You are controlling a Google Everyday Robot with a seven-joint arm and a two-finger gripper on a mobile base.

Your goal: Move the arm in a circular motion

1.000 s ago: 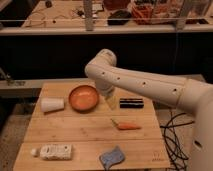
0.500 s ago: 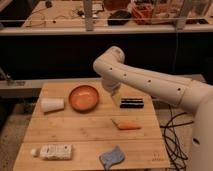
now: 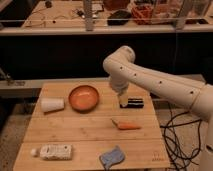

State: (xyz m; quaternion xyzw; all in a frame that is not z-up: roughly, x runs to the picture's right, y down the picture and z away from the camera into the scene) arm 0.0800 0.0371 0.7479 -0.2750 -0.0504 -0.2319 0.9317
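Note:
The cream-white arm (image 3: 150, 82) reaches in from the right edge over the wooden table (image 3: 90, 132). Its bulbous elbow joint (image 3: 120, 61) is raised above the table's back edge. From there a short segment hangs down to the gripper (image 3: 123, 101). The gripper is well above the table, just left of a small black box (image 3: 135, 103) and right of an orange bowl (image 3: 83, 97). It holds nothing that I can see.
A white cup (image 3: 52, 105) lies on its side at the left. A carrot (image 3: 128, 126) lies mid-right. A white bottle (image 3: 53, 151) and a blue cloth (image 3: 112, 158) lie near the front edge. Cables (image 3: 176, 135) hang at the right. A cluttered bench (image 3: 100, 20) stands behind.
The arm's elbow joint has swung to the right and slightly up, and the gripper has moved right from beside the bowl to beside the black box. The table items have not moved.

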